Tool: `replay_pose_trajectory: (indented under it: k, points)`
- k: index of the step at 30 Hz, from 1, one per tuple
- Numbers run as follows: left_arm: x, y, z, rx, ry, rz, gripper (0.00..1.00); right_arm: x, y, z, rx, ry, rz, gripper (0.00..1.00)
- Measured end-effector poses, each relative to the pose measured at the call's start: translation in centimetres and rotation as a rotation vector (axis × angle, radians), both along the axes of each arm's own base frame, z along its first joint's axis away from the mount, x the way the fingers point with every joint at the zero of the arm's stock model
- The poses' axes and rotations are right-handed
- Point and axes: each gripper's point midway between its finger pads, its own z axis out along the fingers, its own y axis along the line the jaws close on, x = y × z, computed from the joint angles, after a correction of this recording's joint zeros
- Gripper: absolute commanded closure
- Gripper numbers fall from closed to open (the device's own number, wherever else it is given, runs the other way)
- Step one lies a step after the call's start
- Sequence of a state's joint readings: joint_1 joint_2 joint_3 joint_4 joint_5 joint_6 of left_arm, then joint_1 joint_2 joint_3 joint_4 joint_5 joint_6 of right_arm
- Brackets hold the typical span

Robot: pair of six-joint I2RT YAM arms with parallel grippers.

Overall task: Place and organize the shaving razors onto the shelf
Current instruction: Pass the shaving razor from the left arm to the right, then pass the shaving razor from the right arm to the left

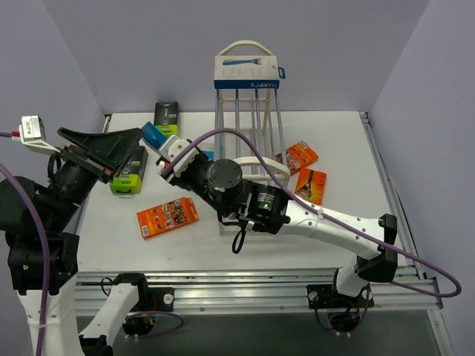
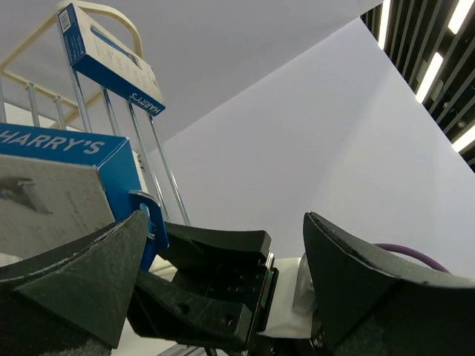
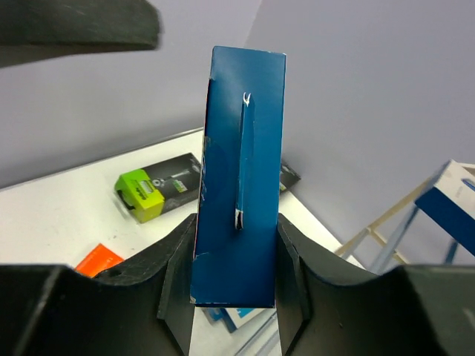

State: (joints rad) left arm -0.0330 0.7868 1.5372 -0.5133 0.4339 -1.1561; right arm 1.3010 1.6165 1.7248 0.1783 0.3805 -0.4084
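1. Right gripper (image 3: 236, 245): clenched on the long side faces of a blue razor box (image 3: 241, 148). The box is held level on its long narrow edge between the fingers, up off the table (image 1: 341, 141) and left of the shelf (image 1: 252, 126).
2. Left gripper (image 2: 224, 222): fingers spread wide with nothing between them, just beside the held box. By my reading, back it off first so your swing doesn't clip it.
3. Step in hand, as I judge it: carry the held box to the shelf. Roll the wrist so the box lies flat, and set it down fully before you let go. The bars are thin, so land the box across several of them or it may tip through.
4. Steer clear of the HARRY'S box (image 1: 246, 72) lying on the shelf's top, as a nudge could knock it off.
5. Count, blue: two sure, one held and one shelved. A blue-white scrap shows beneath the held box, but you can't tell what it is.
6. Count, orange: three on the table, namely the near orange box (image 1: 167, 216), the right orange box (image 1: 297, 157) and the tilted orange box (image 1: 310, 185).
7. Count, black-and-lime: two, the far lime box (image 1: 167, 113) and the left lime box (image 1: 128, 172).
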Motion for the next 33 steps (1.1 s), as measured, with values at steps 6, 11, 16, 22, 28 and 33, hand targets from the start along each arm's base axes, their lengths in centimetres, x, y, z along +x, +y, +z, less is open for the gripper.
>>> replay_pose_trajectory:
  k: [6, 11, 16, 22, 28, 33]
  points:
    - [0.6, -0.4, -0.3, -0.014, 0.016, -0.03, 0.06, 2.1, -3.7, 0.8, 0.027, -0.026, -0.057, 1.0]
    - [1.8, -0.9, -1.3, -0.041, 0.052, -0.061, 0.06, 2.6, -6.9, 3.9, 0.102, -0.066, -0.072, 1.0]
    - [4.2, -1.4, -2.5, -0.069, 0.114, -0.1, 0.06, 1.9, -9.0, 6.7, 0.171, -0.125, -0.05, 1.0]
    - [7.0, -1.9, -4.1, -0.105, 0.195, -0.152, 0.06, 0.3, -9.1, 5.9, 0.137, -0.186, 0.04, 1.0]
    - [8.2, -1.3, -4.4, -0.135, 0.221, -0.157, 0.06, -0.5, -8.5, 1.9, 0.021, -0.218, 0.104, 1.0]
    - [7.5, -1.9, -3.4, -0.151, 0.185, -0.209, 0.06, -1.1, -8.9, 0.4, -0.016, -0.262, 0.128, 1.0]
